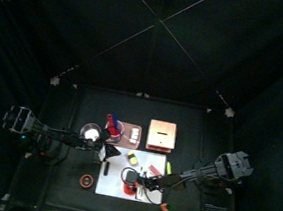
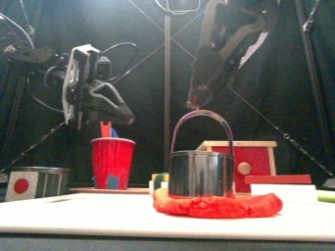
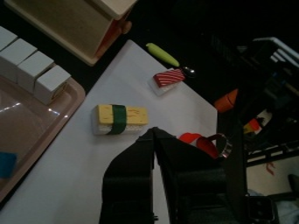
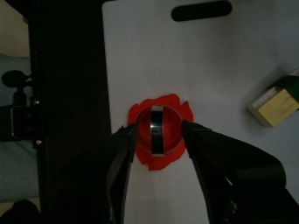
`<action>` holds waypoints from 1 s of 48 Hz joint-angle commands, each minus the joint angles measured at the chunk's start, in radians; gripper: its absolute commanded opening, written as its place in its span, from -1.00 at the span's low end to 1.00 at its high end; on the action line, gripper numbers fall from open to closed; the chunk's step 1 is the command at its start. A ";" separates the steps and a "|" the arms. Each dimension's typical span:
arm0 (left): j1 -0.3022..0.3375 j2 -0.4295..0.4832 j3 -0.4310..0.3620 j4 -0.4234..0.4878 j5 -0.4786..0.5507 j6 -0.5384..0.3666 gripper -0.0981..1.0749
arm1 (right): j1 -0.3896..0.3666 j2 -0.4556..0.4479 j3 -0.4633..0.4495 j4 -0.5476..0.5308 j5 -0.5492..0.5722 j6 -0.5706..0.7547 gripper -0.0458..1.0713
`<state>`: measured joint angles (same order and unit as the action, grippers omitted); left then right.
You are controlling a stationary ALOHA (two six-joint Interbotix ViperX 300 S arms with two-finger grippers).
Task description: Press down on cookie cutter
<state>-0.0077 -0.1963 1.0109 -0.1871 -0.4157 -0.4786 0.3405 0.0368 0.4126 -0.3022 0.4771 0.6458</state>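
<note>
Plainly, the biggest risk sits with the white board (image 2: 78, 211) on the table: it lies loose, so a push that comes down off-centre could skid it, dough and all. Next is the red dough (image 2: 249, 206), a flattened patch lying nearer one long edge of the board than its middle. It is soft and uneven, so I judge it may let one side of the cutter sink first. The cookie cutter (image 2: 203, 172) is a metal ring with an arched handle, and it stands upright on that dough. A press landing on one shoulder of the handle could tip it or slide off, and the cut would come out lopsided.

The right gripper (image 2: 199, 98) hangs just above the handle and does not touch it. Its fingers (image 4: 117, 166) are spread wide, one to each side of the cutter, and hold nothing. The left gripper (image 2: 112, 116) rests apart, above the board's back left corner. Whether its fingers are apart or closed, I cannot tell, but they hold nothing.
</note>
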 commanded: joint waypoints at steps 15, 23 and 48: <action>-0.005 -0.023 -0.015 0.061 -0.028 0.003 -0.12 | -0.046 -0.273 0.210 0.011 -0.212 0.006 0.55; -0.008 -0.032 -0.015 0.078 -0.051 0.005 -0.12 | -0.092 -0.350 0.311 0.055 -0.341 0.005 0.55; -0.015 -0.023 -0.015 0.192 -0.163 0.005 -0.12 | -0.170 -0.512 0.569 0.166 -0.738 -0.012 0.55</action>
<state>-0.0215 -0.2178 1.0109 0.0015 -0.5660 -0.4755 0.1963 -0.4357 0.9373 -0.1396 -0.2132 0.6351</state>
